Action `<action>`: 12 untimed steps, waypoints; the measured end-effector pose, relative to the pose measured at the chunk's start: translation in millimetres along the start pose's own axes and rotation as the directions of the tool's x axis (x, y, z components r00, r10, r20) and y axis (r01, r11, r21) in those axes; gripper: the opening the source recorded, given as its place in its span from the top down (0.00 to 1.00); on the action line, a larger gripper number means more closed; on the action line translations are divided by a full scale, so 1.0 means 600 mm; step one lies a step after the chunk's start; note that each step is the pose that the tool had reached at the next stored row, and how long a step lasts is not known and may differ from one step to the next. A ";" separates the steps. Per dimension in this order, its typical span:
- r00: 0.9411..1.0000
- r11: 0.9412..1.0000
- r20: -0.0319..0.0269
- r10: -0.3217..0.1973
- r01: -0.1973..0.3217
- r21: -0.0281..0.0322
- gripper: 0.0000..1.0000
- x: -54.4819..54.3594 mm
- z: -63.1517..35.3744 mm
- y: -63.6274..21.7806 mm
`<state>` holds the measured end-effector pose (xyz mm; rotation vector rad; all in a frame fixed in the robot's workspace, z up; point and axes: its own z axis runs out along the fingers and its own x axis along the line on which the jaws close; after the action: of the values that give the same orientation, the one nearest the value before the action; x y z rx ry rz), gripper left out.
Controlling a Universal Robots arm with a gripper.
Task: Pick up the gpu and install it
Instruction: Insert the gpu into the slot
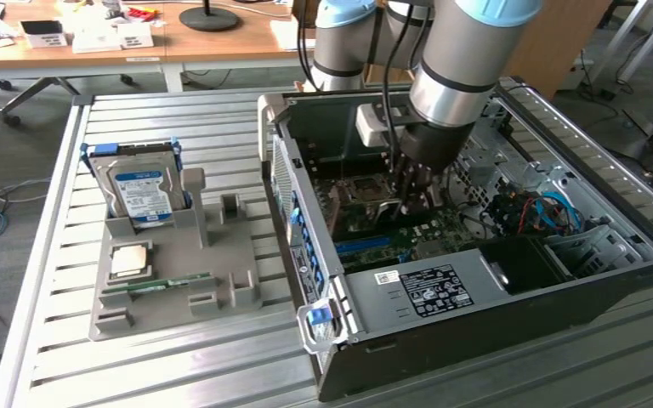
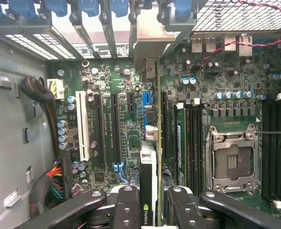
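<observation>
**Exterior view: grey robot arm (image 1: 462,76) low inside an open black computer case (image 1: 508,336)**

Toward the exterior view's left, near that edge of the slatted metal table (image 1: 99,374), sits a grey moulded holder tray (image 1: 241,272). At the tray's far end a silver hard drive with a blue-white label (image 1: 139,191) stands upright. Nearer, a square silver processor chip (image 1: 130,259) lies flat. A long thin green memory stick (image 1: 173,282) lies just beside the chip, toward the tray's near edge.

The case lies on its side across the middle of the table and toward the exterior view's right edge, with its open side up. A silver-grey power supply box with a black label (image 1: 440,289) sits at its near end. The arm stands over the green motherboard (image 1: 360,217), and the black gripper (image 1: 415,194) hangs close above the board.

In the wrist view, the two black fingers (image 2: 126,205) are closed narrow on the gpu (image 2: 149,162). It is a flat green circuit card with a black cooler block and a silver metal end bracket, seen edge-on. The card is clamped between the pads and stands on edge over the motherboard, running along the expansion slots. A long white slot (image 2: 82,126) and two black slots (image 2: 100,129) lie on one side of it, and an empty silver processor socket (image 2: 231,160) lies on the other. The bracket end sits at the case's rear wall, by a row of blue retaining clips (image 2: 88,7). I cannot tell whether the card's lower edge touches a slot.
</observation>
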<state>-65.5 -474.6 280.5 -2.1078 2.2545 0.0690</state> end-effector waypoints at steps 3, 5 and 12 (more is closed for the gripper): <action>1.000 1.000 0.000 0.000 0.000 0.000 0.73 0.000 0.001 0.002; 1.000 1.000 0.000 0.000 0.000 0.000 0.73 0.000 0.001 0.002; 1.000 1.000 0.000 0.000 0.000 0.000 0.73 0.000 0.001 0.005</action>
<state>-68.7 -474.3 280.0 -2.1077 2.2543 0.0692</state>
